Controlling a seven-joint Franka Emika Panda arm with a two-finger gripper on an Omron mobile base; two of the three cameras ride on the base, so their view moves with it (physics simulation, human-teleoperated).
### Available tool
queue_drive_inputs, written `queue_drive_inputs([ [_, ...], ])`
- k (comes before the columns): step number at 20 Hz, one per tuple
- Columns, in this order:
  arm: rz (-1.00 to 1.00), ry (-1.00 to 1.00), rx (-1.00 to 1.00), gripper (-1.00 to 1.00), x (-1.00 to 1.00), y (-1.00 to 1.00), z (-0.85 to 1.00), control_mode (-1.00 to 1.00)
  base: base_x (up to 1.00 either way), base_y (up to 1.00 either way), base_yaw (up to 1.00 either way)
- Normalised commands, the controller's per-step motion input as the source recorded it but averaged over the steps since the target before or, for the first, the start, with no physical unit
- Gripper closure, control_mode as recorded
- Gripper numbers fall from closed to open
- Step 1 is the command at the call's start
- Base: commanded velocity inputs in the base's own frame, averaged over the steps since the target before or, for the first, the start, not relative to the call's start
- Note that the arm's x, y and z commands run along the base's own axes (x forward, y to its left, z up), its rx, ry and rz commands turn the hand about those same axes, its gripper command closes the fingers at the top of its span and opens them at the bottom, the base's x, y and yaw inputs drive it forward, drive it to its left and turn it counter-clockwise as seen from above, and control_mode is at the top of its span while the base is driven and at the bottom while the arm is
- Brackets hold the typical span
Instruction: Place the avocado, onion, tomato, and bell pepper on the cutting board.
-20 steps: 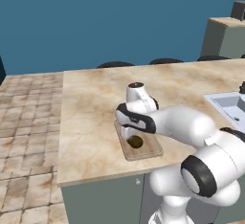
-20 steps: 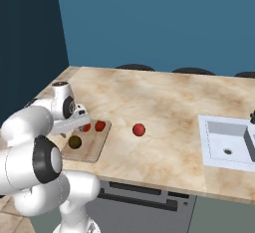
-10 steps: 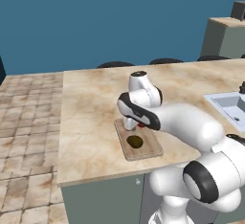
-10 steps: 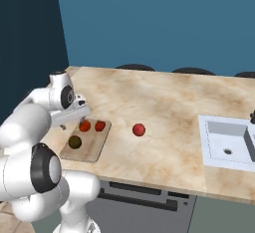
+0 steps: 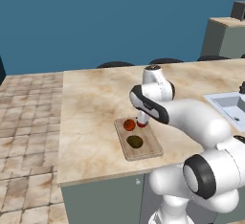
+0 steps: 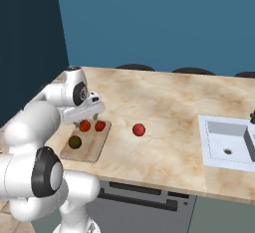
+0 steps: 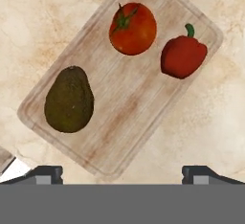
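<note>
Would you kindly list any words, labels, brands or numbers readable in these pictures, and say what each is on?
None: no text, label, brand or number is readable anywhere. The cutting board, avocado, tomato, bell pepper, onion and counter carry no markings.

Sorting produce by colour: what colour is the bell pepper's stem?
Green, a small curved stub atop the deep-red bell pepper; clearest in the hand view.

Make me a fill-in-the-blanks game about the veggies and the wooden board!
1. The cutting board holds ___ vegetables.
2. The one vegetable lying off the board, on the counter, is the ___.
3. On the board, the bell pepper lies right beside the ___.
4. The only green vegetable on the board is the ___.

Missing words: three; onion; tomato; avocado
</note>
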Motion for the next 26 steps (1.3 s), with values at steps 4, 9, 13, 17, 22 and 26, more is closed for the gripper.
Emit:
queue_drive_inputs([
  [4,0.00,0.00,0.00,-1.00,0.10,-0.56,0.02,-1.00,0.00,0.00,0.00],
  [9,-0.03,0.00,0.00,-1.00,0.05,-0.60,0.00,-1.00,0.00,0.00,0.00],
  [13,-0.10,0.00,0.00,-1.00,0.08,-0.51,0.01,-1.00,0.00,0.00,0.00],
  [17,-0.21,0.00,0.00,-1.00,0.14,-0.30,0.05,-1.00,0.00,0.00,0.00],
  [22,-0.26,0.00,0.00,-1.00,0.13,-0.18,0.03,-1.00,0.00,0.00,0.00],
  [26,-0.18,0.00,0.00,-1.00,0.15,-0.30,0.00,-1.00,0.00,0.00,0.00],
])
